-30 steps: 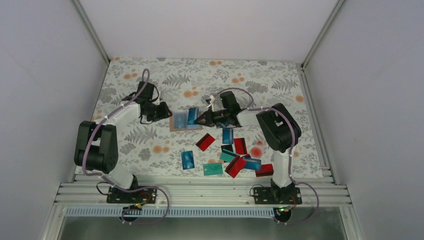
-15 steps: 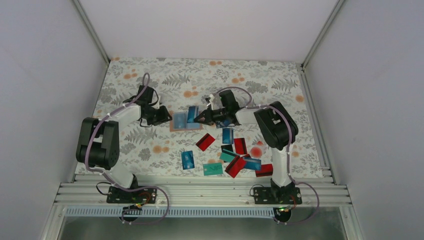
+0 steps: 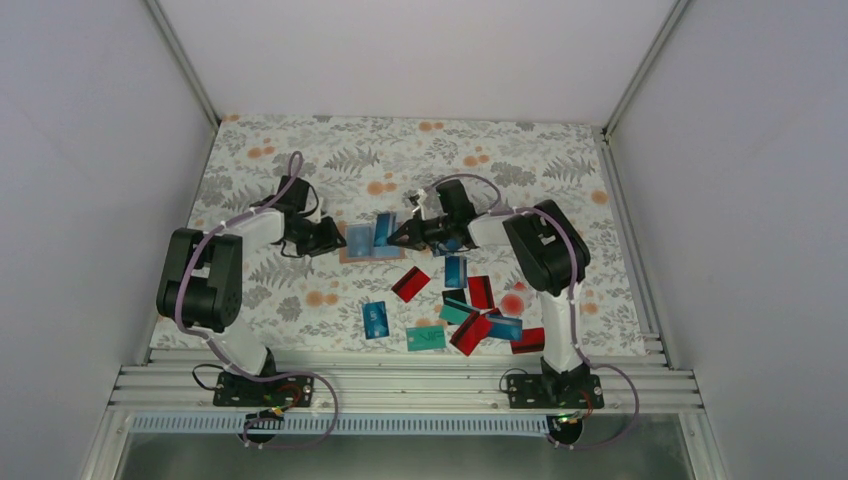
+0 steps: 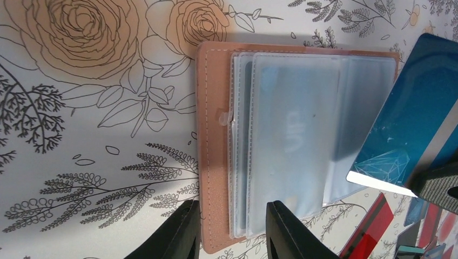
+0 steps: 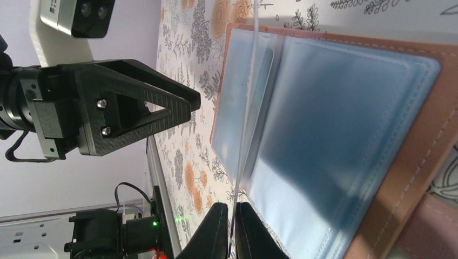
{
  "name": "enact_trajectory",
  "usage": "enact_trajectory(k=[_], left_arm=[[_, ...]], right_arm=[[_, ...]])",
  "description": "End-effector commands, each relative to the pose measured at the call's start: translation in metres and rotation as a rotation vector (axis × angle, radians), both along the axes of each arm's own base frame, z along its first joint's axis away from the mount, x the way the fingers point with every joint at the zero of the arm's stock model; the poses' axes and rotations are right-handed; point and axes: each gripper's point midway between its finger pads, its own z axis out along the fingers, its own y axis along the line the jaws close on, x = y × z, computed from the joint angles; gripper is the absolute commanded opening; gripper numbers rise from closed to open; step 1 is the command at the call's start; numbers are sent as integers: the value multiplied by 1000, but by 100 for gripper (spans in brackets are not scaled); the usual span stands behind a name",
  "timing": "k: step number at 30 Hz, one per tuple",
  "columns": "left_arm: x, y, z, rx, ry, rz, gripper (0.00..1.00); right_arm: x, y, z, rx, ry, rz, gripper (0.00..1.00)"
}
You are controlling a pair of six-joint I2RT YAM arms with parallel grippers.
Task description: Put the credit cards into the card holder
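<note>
Insertion step: the right gripper [image 5: 232, 216], clamped on a blue card [image 4: 416, 118], must slide it into the card holder [image 4: 213, 135] beside the parted left gripper [image 4: 231, 210].

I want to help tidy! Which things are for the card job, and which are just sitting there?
For the job: card holder, blue card in the right gripper, loose cards, left gripper beside the holder.
Just there: flowered table cover, purple cables, metal rail.

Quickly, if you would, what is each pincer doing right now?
Left pincer: open, over the card holder.
Right pincer: shut on a blue credit card.
</note>
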Motion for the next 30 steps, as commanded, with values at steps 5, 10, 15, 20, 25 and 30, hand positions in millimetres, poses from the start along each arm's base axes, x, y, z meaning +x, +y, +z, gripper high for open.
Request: enact_trajectory(k=[5, 10, 15, 20, 25, 30], left_arm=[[-5, -3, -10, -29, 7, -23, 31], [-8, -3, -14, -27, 17, -27, 29], [-10, -4, -17, -32, 27, -30, 28], [-11, -4, -20, -36, 32, -32, 27], [-13, -4, -24, -36, 41, -35, 26], [-13, -4, -25, -35, 41, -36, 25]], right_arm=[[-1, 9, -9, -7, 5, 35, 4], [0, 13, -13, -11, 14, 40, 4], [0, 17, -16, -14, 23, 51, 4], [-1, 19, -15, -8, 30, 52, 4], [-2, 20, -9, 12, 41, 49, 4], [0, 18, -2, 18, 32, 38, 4]])
